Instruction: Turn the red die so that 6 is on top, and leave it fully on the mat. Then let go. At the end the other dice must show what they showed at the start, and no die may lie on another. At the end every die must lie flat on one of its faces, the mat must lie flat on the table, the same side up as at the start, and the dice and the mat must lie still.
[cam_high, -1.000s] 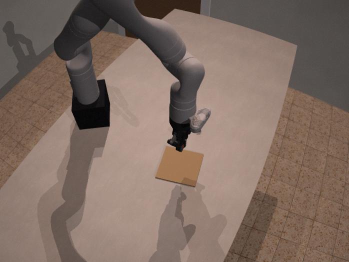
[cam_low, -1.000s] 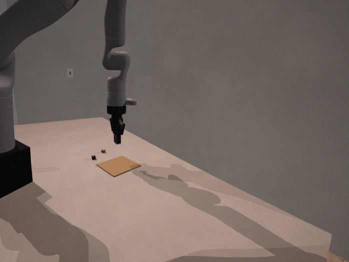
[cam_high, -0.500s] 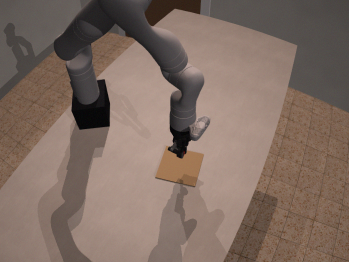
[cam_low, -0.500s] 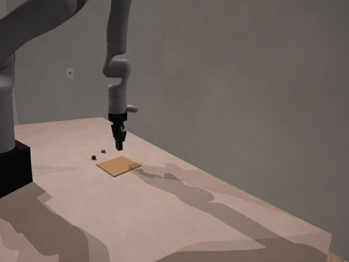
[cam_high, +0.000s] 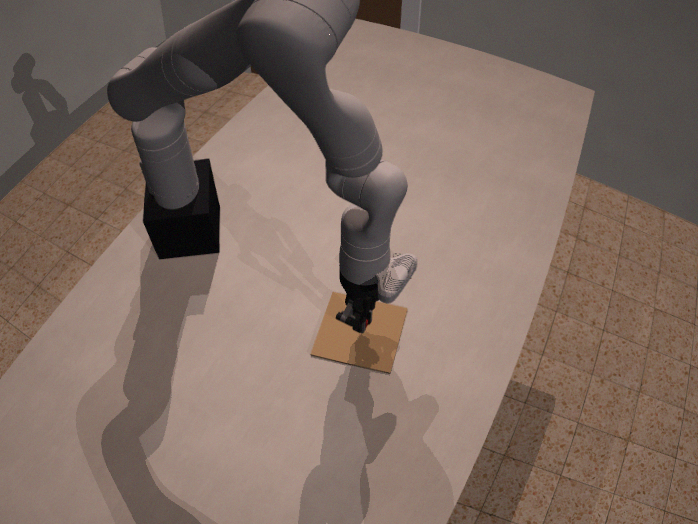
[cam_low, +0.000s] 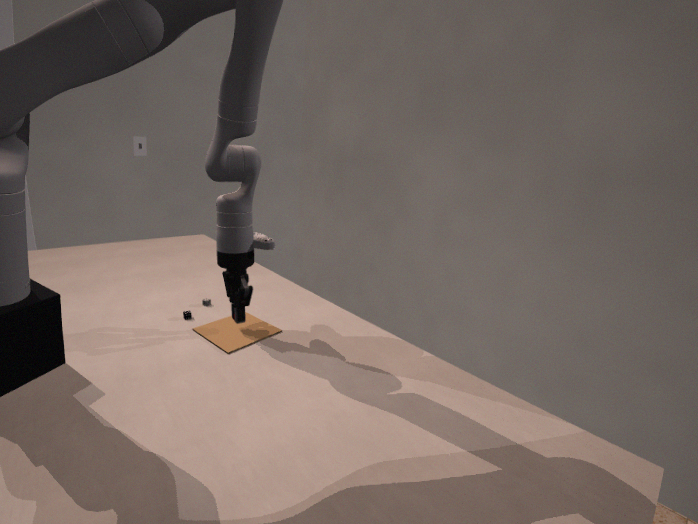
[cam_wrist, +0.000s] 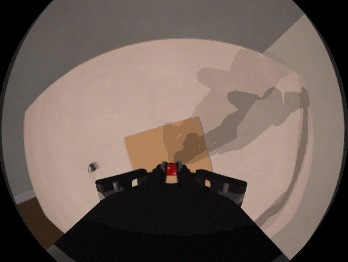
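Observation:
The red die (cam_wrist: 171, 169) (cam_high: 367, 322) is between my fingertips; a face with light pips shows in the wrist view, but I cannot read its number surely. My gripper (cam_high: 361, 327) (cam_low: 239, 319) (cam_wrist: 171, 167) is shut on it, pointing down over the back part of the mat. The gap below the fingertips is small or cannot be told. The tan mat (cam_high: 332, 341) (cam_low: 228, 341) (cam_wrist: 145, 150) lies flat on the table. A black die (cam_low: 187, 314) and a grey die (cam_low: 206, 302) stand on the table beyond the mat. In the wrist view one die (cam_wrist: 92, 167) shows left of the mat.
The pale table (cam_high: 253, 406) (cam_low: 169, 428) extends around the mat, with arm shadows across it and the mat. The black robot base (cam_high: 183, 231) (cam_low: 33, 332) stands at the table's left side. In the top view the arm hides the other dice.

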